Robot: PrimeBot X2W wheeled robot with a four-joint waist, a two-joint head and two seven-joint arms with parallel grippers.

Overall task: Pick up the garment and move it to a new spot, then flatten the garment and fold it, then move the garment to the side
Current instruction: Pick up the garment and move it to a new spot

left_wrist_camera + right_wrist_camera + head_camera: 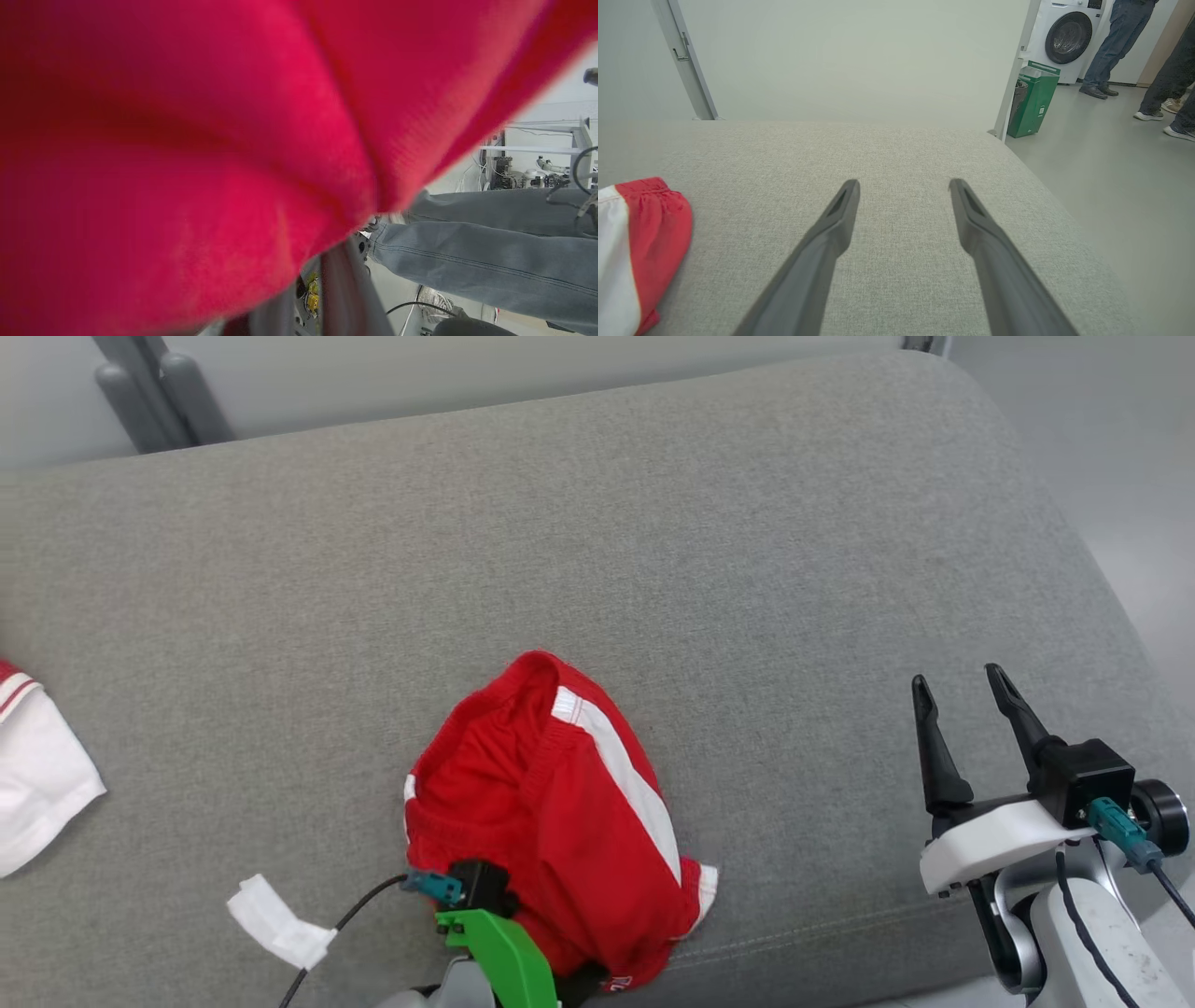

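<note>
Right now the red cloth garment point(551, 821) with a white stripe down its side sits in a puffy heap near the front edge of the big grey fabric cushion point(653, 523). It is just left of the middle. The left gripper point(481, 894) is at the near edge of the heap. Its fingers are tucked under the red cloth, so they are hidden. They are shut tight, and the cloth bunches up and over them. A green plastic part point(499, 947) and a black cable point(364, 903) stick out behind it. In the left wrist view the garment point(187, 140) is pressed up close and blurry. A person's leg in grey jeans point(490, 242) peeks past it.

The right gripper point(957, 677) is well apart from the garment, over on the right side of the cushion. Its two long dark fingers are spread wide and hold nothing. In the right wrist view the right gripper point(904, 183) hangs well above the bare cushion, with the garment point(649, 233) off to the left.

A small white scrap point(275, 919) lies near the heap on its left. A white cloth with red trim point(37, 775) lies at the far left edge. Farther back in the room stand a green bin point(1034, 100) and a white washing machine point(1069, 32).
</note>
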